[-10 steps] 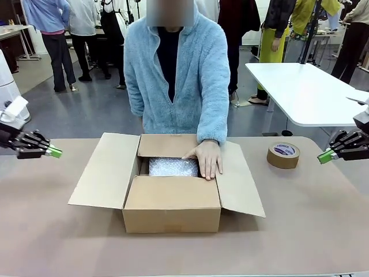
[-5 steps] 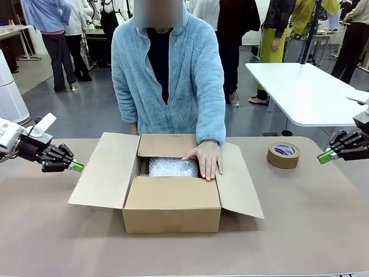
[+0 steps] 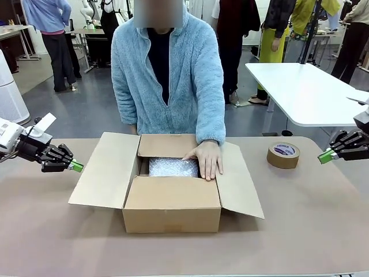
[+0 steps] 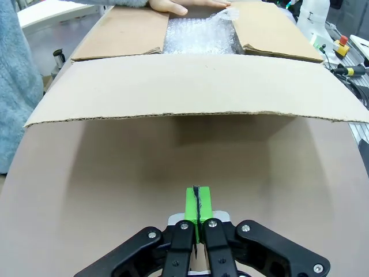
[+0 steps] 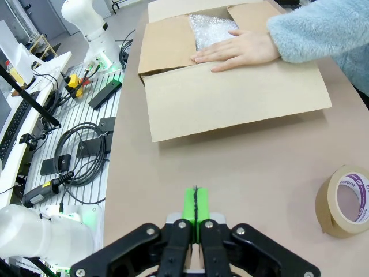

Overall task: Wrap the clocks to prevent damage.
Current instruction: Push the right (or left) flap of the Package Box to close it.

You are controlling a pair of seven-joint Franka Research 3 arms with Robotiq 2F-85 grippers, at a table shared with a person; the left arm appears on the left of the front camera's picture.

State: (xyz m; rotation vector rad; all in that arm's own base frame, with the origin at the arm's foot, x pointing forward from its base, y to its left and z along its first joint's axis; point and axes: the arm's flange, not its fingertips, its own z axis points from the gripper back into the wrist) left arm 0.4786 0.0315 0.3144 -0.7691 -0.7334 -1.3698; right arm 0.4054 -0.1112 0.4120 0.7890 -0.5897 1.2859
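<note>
The clocks point(image 3: 172, 167) lie as a whitish bubble-wrapped bundle inside the open cardboard box point(image 3: 172, 208), also seen in the left wrist view as the bundle point(image 4: 199, 37) and in the right wrist view point(image 5: 212, 27). A person's hand point(image 3: 206, 158) rests on the box's right edge, beside the bundle. My left gripper point(image 3: 75, 166) hovers shut just left of the box's left flap, green pads pressed together point(image 4: 198, 203). My right gripper point(image 3: 323, 156) is shut at the far right, above the table, empty point(image 5: 195, 203).
A brown tape roll point(image 3: 283, 154) lies on the table right of the box, near my right gripper point(image 5: 345, 201). The box's outer flaps spread wide left and right. A white table point(image 3: 305, 92) stands behind at right; people stand in the background.
My left gripper moved right toward the box's left flap a second ago and has held still since. The person shifted slightly. The right gripper stays put.
</note>
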